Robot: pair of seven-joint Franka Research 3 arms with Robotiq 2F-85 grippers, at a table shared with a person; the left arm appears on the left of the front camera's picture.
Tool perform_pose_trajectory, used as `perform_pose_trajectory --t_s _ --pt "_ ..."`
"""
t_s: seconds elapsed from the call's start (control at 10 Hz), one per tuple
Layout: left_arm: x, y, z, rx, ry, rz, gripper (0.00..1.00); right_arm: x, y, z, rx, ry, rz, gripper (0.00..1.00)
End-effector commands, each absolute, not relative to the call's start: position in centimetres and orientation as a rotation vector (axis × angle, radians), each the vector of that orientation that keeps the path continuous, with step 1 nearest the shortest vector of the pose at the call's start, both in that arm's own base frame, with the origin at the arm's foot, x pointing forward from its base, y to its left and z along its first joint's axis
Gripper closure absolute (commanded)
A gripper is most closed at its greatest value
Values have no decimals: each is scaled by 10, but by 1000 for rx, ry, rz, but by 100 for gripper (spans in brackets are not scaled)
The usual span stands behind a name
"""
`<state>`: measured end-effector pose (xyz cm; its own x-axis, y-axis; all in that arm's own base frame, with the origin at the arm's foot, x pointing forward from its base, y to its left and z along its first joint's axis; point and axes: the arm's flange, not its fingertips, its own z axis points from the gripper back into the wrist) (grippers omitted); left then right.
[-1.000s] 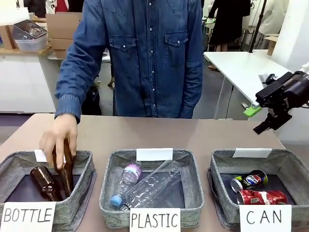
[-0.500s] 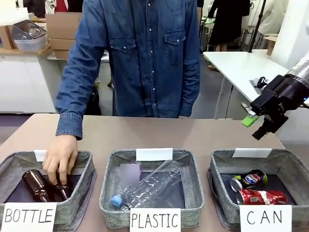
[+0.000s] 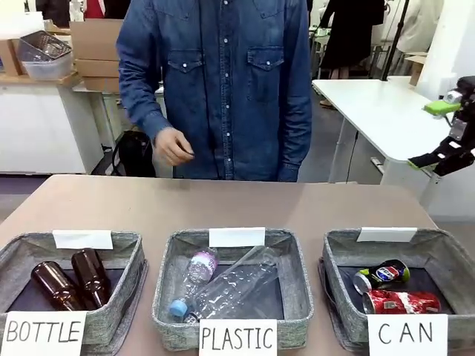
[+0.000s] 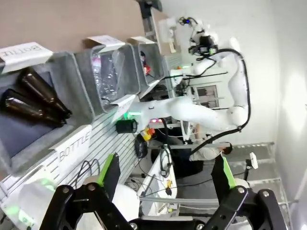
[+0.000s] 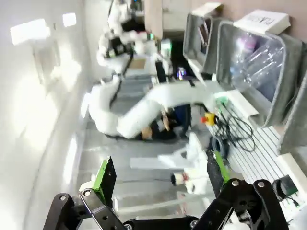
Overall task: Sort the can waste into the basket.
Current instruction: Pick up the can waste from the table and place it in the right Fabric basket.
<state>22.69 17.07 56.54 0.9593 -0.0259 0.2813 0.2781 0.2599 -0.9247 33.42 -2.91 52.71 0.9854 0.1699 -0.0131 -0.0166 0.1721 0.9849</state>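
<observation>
Both cans lie in the grey basket [image 3: 338, 251] signed "CAN" at the front right: the dark can [image 3: 382, 275] with the round logo behind, the red can [image 3: 401, 302] in front. My right gripper [image 3: 439, 133] hangs open high above and to the right of that basket, past the table's right edge, with nothing in it. The right wrist view shows its fingers [image 5: 105, 176] spread wide around empty air. My left gripper [image 4: 166, 175] is open too, held well back from the baskets, with nothing between its fingers.
The "BOTTLE" basket [image 3: 126, 248] at the left holds two brown glass bottles [image 3: 74, 278]. The "PLASTIC" basket [image 3: 167, 252] in the middle holds clear plastic bottles [image 3: 234, 285]. A person in a denim shirt stands at the far side, one hand [image 3: 174, 146] held at the waist.
The person's hand laid a brown bottle down in the "BOTTLE" basket and drew back up to the body. My right gripper rose and swung right, away from the "CAN" basket.
</observation>
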Motion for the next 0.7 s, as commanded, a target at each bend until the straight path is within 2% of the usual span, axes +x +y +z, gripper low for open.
perform_pose_trajectory --t_s 0.0,0.3,0.4,0.5,0.6 --pt "231 123 553 -1387 -194 -247 0 337 -19 530 1376 151 252 0" --pt "235 44 523 -1428 -89 -306 0 337 -19 530 1376 151 252 0" --pt "235 24 511 -1373 -82 -240 0 337 -19 530 1376 151 252 0" --pt "238 64 521 -1408 -96 -309 0 337 -19 530 1376 151 252 0" --pt "238 64 521 -1408 -96 -309 0 337 -19 530 1376 151 252 0"
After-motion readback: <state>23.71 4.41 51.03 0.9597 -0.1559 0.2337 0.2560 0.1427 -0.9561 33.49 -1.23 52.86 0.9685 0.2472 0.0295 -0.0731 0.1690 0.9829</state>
